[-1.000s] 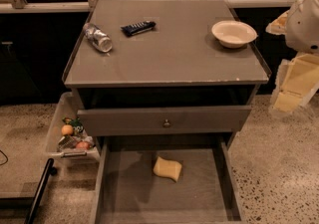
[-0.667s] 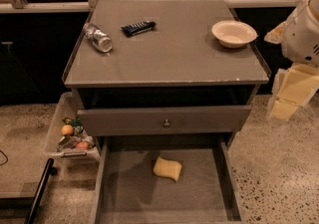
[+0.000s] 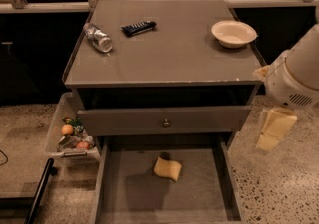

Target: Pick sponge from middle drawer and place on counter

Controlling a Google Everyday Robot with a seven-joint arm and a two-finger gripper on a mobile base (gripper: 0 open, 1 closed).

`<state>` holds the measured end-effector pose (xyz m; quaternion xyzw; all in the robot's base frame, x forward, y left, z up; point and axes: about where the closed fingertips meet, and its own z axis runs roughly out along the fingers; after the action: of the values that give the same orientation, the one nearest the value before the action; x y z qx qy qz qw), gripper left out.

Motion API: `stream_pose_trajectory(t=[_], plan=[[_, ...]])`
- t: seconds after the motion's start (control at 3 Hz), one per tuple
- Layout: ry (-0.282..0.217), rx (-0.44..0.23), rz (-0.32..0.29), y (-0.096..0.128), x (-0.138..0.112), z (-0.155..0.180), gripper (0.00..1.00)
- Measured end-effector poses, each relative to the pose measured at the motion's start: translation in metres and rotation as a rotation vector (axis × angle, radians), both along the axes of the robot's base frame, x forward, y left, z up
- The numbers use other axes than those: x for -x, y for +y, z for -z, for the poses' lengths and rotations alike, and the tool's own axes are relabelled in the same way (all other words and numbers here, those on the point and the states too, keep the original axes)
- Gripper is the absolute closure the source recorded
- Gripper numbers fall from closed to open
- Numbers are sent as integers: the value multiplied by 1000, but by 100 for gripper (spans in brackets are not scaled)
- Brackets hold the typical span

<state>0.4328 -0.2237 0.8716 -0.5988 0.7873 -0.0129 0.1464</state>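
The pale yellow sponge lies slightly bent on the flat grey floor of the open middle drawer, near its centre. The counter is the wide grey cabinet top above it. My gripper hangs at the right of the cabinet, outside the drawer and above the speckled floor, below the white arm housing. It holds nothing and is well to the right of the sponge.
On the counter stand a white bowl at back right, a dark snack bar and a lying plastic bottle. A grey drawer front with a round knob sits above the open drawer. A clear bin of snacks stands at the left.
My arm and gripper have moved slightly left and down, closer to the cabinet's right side. The sponge and counter objects have not moved.
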Motion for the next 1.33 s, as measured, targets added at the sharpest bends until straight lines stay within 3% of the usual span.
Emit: stream_pose_trajectory(t=[0.33,0.67,1.0,1.33], plan=[[47,-9,-39,3,-2,76,0],[41,-14,-45,3,4,66,0],[68,-86,-61,18,13,94,0],[123,-157,-63,34,7,158,0]])
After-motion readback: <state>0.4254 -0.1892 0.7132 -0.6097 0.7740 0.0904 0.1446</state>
